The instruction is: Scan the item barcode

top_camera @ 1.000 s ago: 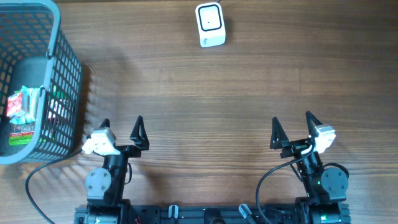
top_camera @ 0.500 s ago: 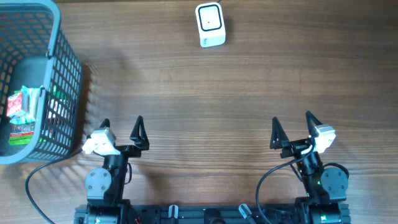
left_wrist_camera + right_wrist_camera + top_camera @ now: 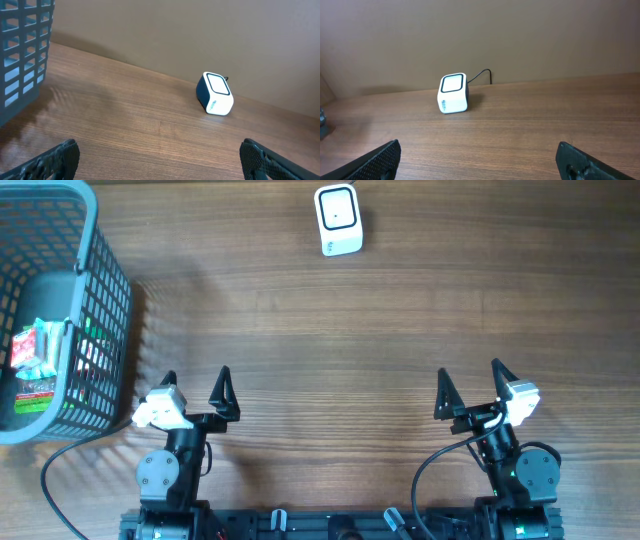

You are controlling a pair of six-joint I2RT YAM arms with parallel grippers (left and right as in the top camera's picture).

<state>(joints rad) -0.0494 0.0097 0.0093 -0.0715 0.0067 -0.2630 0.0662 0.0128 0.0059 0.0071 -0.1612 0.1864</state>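
Note:
A white barcode scanner (image 3: 338,219) with a dark screen stands at the table's far edge; it also shows in the left wrist view (image 3: 215,94) and the right wrist view (image 3: 454,93). A packaged item (image 3: 32,360) with red and green print lies inside the grey basket (image 3: 100,290) at the far left. My left gripper (image 3: 196,388) rests open near the front edge, nothing between its fingers (image 3: 55,157). My right gripper (image 3: 468,384) is likewise open and empty at the front right, fingers (image 3: 577,161) wide apart. The item's barcode is not visible.
The basket's grid wall (image 3: 25,50) rises at the left of the left wrist view. A thin black cable (image 3: 482,75) runs from the scanner back to the wall. Bare wooden tabletop (image 3: 330,350) lies between the grippers and the scanner.

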